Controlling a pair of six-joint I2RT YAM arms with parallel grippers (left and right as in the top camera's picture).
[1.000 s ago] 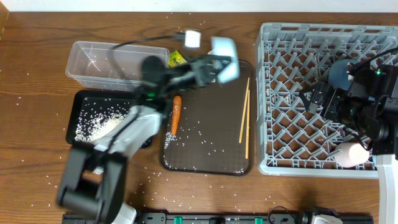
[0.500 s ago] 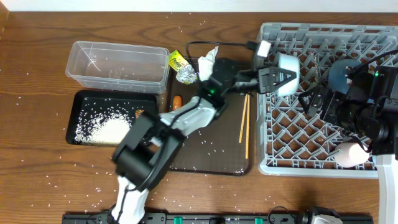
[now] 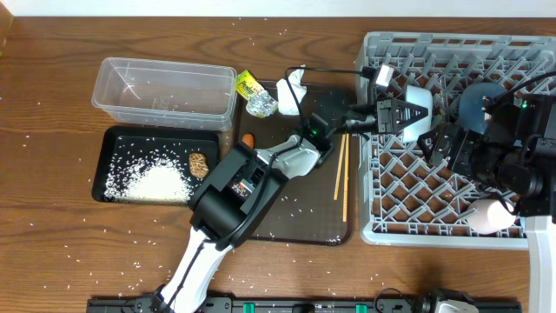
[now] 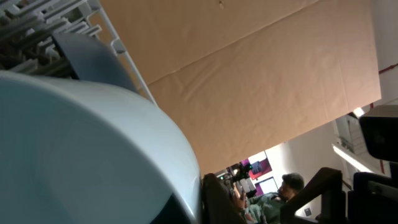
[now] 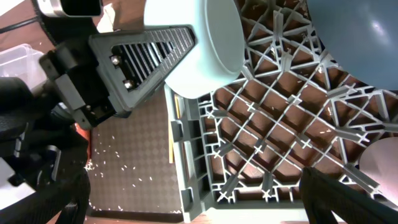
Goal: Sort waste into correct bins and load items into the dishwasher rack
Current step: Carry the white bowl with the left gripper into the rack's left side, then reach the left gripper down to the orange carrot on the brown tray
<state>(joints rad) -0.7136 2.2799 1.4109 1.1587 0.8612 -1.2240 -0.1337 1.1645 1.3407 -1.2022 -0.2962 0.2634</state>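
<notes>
Left end effector [image 3: 407,117], seen from overhead, reaches across the dark brown serving tray [image 3: 295,209] to the dishwasher rack [image 3: 408,200]. It is closed on the small light blue cup [image 3: 418,100], which hangs tilted over the rack's upper-left cells. The right end effector [image 3: 439,143] sits over the rack just right of the cup, beside the dark blue bowl-plate [image 3: 475,103]. The pink cup [image 3: 489,216] is at the rack's lower right. The chopsticks [image 3: 343,169] lie near the serving tray's right edge. The carrot [image 3: 248,139] shows only as an orange tip beside the left arm. The wrapper [image 3: 252,94] and tissue [image 3: 291,91] lie at the tray's far-left corner, next to the clear tub [image 3: 165,87]. The brown food lump [image 3: 199,163] lies in the black tray-bin [image 3: 117,143] beside a heap of rice [image 3: 152,178]. From the left wrist, the cup's pale rounded wall fills the lower left, close against the camera, with rack pegs top left; the grip itself cannot be made out here. From the right wrist, one ribbed finger [image 5: 149,56] of the left end effector lies flat against the cup's outer wall above the rack's left edge, its partner hidden. The right end effector's own fingers stand wide apart at the bottom corners, with nothing between them.
</notes>
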